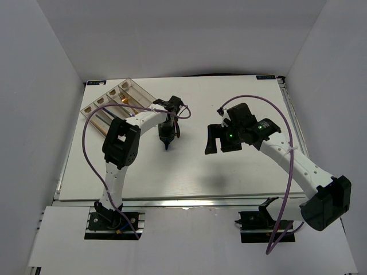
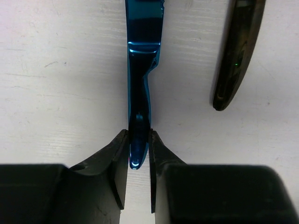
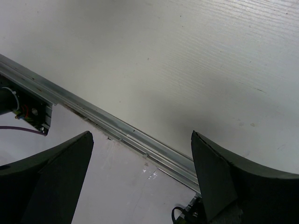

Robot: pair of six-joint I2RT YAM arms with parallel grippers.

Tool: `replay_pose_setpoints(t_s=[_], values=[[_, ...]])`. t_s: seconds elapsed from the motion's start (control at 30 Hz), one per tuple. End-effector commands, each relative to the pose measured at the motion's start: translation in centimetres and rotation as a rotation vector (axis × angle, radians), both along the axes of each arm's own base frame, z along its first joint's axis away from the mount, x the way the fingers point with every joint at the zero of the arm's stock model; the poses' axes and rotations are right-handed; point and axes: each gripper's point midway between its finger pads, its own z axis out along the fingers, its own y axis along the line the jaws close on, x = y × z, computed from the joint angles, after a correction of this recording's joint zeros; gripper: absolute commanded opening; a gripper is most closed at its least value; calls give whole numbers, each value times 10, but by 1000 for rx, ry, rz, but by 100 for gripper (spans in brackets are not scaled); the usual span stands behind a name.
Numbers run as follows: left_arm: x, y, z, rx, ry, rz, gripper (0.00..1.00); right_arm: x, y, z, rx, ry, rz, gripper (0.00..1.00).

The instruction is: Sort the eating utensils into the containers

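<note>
Left hand [image 2: 138,137] pinched narrow on the handle end of the blue knife [image 2: 142,56], mid-tabletop [image 1: 229,172]. Long axis runs straight ahead of the fingers. Organiser tray [image 1: 98,117] lies far-left, left arm nearer. Right hand [image 3: 141,140] wide, empty.

Soft, even overhead light fills the top view. The white tabletop [image 1: 189,172] reads bright, with only faint, blurred shadows under the arms. The clear tray [image 1: 143,90] at the far left corner catches small glints. In the left wrist view the blue knife [image 2: 142,70] shows hard mirror highlights, while the left gripper [image 2: 138,135] is near-black and featureless. The right wrist view is dimmer, with grey shade grading across the tabletop. There the right gripper [image 3: 141,137] looks perhaps slightly soft.
</note>
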Motion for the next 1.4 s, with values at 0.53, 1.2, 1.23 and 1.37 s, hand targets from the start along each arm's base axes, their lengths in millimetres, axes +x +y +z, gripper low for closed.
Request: replay_pose_setpoints(t_s=[0.53, 1.2, 1.23, 1.37], values=[[6, -10, 41, -105, -107, 11, 0, 6, 5, 18, 46, -54, -2, 89], [-1, -23, 27, -182, -109, 89, 53, 23, 14, 11, 43, -53, -22, 89], [-1, -20, 34, -169, -115, 97, 58, 25, 14, 10, 35, -52, -26, 89], [4, -16, 71, -185, -193, 109, 66, 35, 20, 6, 32, -41, -47, 89]])
